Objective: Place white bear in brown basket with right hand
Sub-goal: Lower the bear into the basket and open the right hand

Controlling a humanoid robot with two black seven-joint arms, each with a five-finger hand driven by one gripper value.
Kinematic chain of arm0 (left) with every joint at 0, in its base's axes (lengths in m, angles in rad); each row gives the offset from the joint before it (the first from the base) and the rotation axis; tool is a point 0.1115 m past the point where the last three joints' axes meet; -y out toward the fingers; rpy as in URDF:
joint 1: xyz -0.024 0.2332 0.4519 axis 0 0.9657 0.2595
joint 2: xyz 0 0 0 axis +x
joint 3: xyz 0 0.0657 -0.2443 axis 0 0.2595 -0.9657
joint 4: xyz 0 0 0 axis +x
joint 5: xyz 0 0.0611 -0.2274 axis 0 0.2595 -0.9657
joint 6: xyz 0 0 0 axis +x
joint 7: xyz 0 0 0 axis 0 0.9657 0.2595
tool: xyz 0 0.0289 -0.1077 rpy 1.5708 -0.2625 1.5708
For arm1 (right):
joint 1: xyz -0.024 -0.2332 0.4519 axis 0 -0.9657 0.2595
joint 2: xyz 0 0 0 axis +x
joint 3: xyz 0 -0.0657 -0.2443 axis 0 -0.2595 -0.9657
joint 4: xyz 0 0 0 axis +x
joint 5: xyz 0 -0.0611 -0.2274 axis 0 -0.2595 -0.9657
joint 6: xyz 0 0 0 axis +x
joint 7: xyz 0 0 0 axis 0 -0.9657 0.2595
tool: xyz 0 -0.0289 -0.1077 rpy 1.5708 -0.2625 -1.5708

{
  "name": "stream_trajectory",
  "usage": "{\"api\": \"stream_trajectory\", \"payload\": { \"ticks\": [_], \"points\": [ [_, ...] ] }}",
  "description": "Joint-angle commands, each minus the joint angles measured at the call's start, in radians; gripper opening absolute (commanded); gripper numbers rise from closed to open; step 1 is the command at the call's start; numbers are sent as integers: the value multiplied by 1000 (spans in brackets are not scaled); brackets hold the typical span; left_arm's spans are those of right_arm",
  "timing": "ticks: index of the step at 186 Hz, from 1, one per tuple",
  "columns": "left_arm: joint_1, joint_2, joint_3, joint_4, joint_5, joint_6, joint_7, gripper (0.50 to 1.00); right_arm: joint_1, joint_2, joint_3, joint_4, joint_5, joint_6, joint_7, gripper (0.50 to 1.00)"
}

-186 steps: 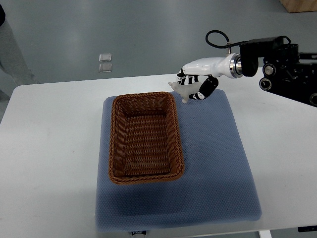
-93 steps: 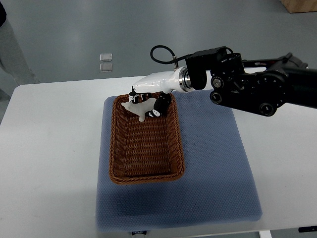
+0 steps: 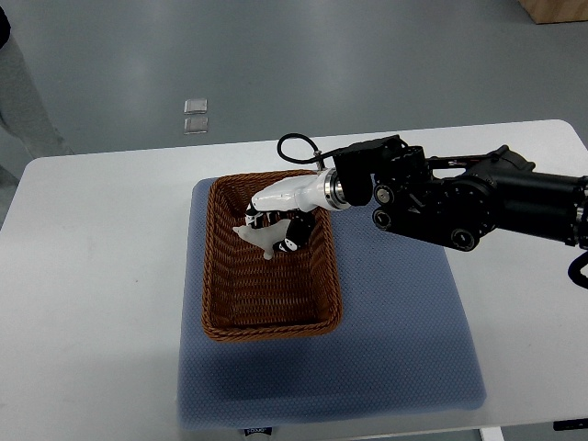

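The brown wicker basket stands on the left part of a blue mat. My right hand reaches in from the right and sits over the far half of the basket's inside. Its fingers are curled around the small white bear, which hangs low in the basket, just above the woven floor. Whether the bear touches the floor I cannot tell. The left arm does not show.
The mat lies on a white table. My white right hand crosses the basket's far right rim. Two small clear squares lie on the grey floor beyond the table. A person's grey leg shows at the far left edge.
My right hand carried the bear from the mat's far side, left over the basket rim, then down and nearer into the basket. The forearm has swung further into view.
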Motion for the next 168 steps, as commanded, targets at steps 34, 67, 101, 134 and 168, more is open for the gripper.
{"api": "stream_trajectory", "payload": {
  "ticks": [34, 67, 101, 134, 168],
  "points": [
    [1, 0, 0, 0, 0, 0, 0, 1000, -7, 2, -2, -8, 0, -10, 0, 574],
    [0, 0, 0, 0, 0, 0, 0, 1000, -14, 25, -2, -6, 0, -10, 0, 646],
    [0, 0, 0, 0, 0, 0, 0, 1000, -16, 25, -2, -6, 0, -10, 1, 701],
    [1, 0, 0, 0, 0, 0, 0, 1000, -14, 25, -2, -6, 1, -11, 1, 752],
    [0, 0, 0, 0, 0, 0, 0, 1000, -2, 11, -1, -5, 12, -7, 3, 797]
  ]
}}
